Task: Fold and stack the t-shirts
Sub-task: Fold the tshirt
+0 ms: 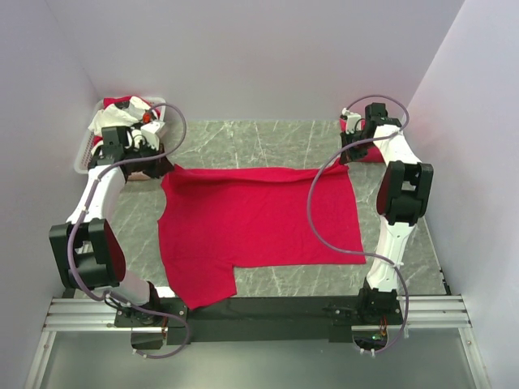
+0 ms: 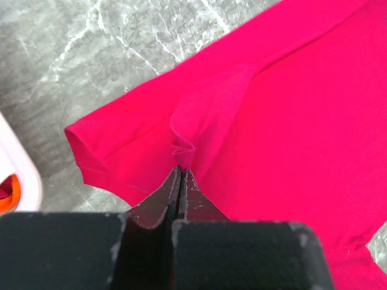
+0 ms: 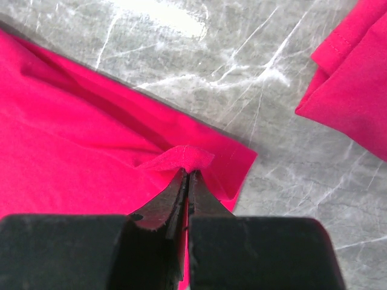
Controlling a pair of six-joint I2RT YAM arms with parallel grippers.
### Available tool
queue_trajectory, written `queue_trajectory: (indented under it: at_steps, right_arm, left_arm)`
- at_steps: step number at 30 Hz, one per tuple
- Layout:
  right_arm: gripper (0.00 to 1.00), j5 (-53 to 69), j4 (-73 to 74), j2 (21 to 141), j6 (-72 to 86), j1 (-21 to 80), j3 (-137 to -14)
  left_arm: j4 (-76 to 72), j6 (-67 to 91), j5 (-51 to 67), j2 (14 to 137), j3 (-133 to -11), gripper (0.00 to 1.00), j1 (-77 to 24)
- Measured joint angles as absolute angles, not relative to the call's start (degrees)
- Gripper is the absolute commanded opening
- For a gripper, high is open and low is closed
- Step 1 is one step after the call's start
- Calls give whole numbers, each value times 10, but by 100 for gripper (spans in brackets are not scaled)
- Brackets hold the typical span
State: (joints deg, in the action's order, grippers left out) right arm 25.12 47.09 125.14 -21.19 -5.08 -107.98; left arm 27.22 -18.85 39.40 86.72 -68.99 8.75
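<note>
**Figure: Early stage of the fold, one shirt spread out and nothing visibly stacked**

We see one red t-shirt (image 1: pixel 259 223) lying open and mostly flat at the centre of the marbled surface (image 1: pixel 284 134), with a sleeve trailing towards 7 o'clock near the arm bases. The left pincer (image 2: pixel 179 173) is closed on a small pleat of fabric at the shirt's 10 o'clock corner. The right pincer (image 3: pixel 186 176) is likewise closed on a raised pinch of cloth at the 2 o'clock corner, just inside the hem. Between the two grips the far edge runs nearly straight across the top view.

We judge that the work on this shirt has barely begun. Its body is not yet doubled over, and the near sleeve has not been tucked in. The paired grip on the far corners suits either a smoothing pull or a first fold towards 6 o'clock; we cannot tell which.

A second red cloth (image 3: pixel 354 78) lies on the surface at 1 o'clock, apart from the held corner; it appears to be a shirt already folded. At 10 o'clock the white basket (image 1: pixel 87 150) holds more red fabric (image 1: pixel 120 102), so further shirts probably remain. The folding of each other shirt and all of the stacking appear left to do.
</note>
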Motion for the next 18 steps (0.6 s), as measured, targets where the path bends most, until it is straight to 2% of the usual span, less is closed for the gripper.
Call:
queue_trajectory:
  at_steps: [8, 18]
  right_arm:
    - [0, 256, 481, 1211, -244, -52, -1057]
    - [0, 246, 483, 1177, -296, -52, -952]
  left_arm:
    - [322, -232, 399, 850, -711, 0, 91]
    - [375, -307, 402, 813, -598, 0, 89]
